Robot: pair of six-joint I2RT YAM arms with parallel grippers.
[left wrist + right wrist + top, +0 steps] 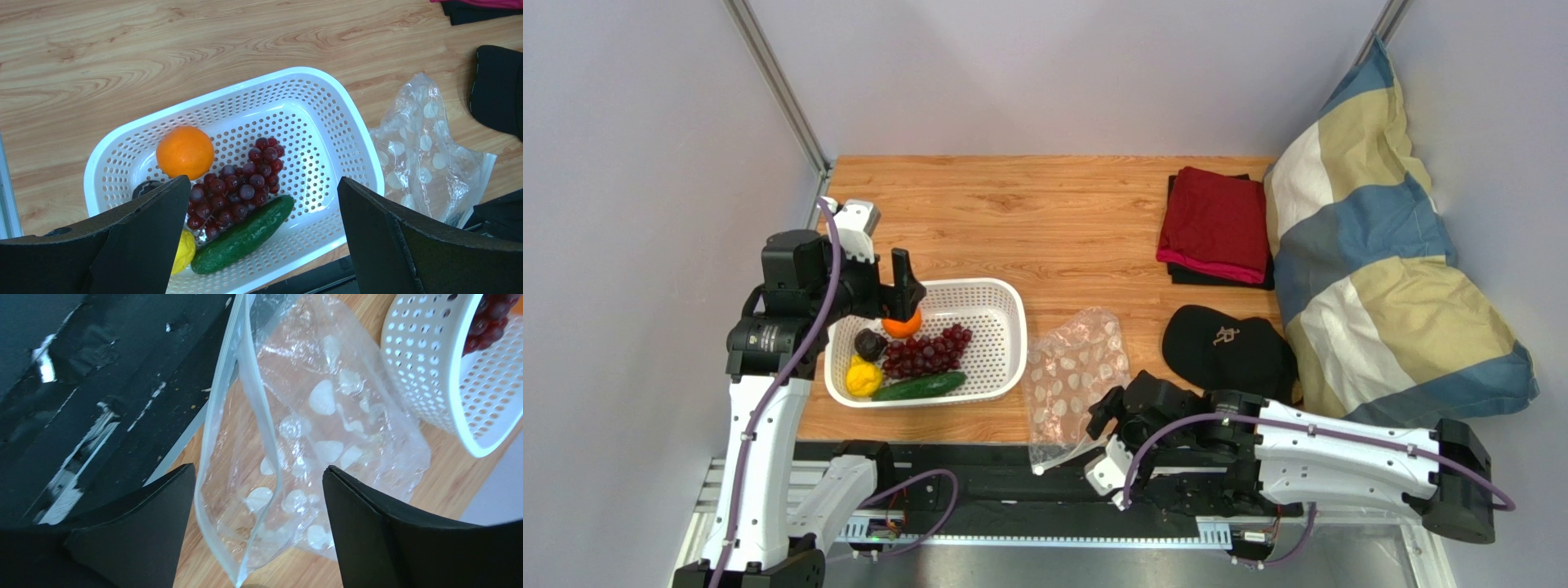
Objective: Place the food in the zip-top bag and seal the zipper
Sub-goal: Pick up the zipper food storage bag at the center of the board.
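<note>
L gripper: jaws released and spread wide, nothing btwn them. In the top view it sits left of centre, above the left end of the white perforated plastic basket.

All food is inside the basket:
- Round orange, upper left of the basket in the L wrist view.
- Dark red grape bunch, mid-basket, just right of and below the orange.
- Long green cucumber, lying diagonally along the lower wall, touching the grapes.
- Yellow lemon, at the cucumber's left end, partly hidden by the L finger.
- Dark purple round fruit, btwn orange and lemon in the top view.

Clear crinkly zip-top bag w/ pale round dots lies on the wooden table just right of the basket, centre of the top view. Its lower end reaches the table's bottom edge. No food in it.

R gripper: jaws also released, wide apart. In the R wrist view the bag's mouth end sits btwn the two fingers, and neither pad visibly touches the plastic. The thin clear zipper strip runs from top centre down to bottom centre, and the lips look parted, so unsealed.

Right half of the top view: folded dark red cloth upper right, black cap below it, blue-and-cream patchwork pillow at the far right.
</note>
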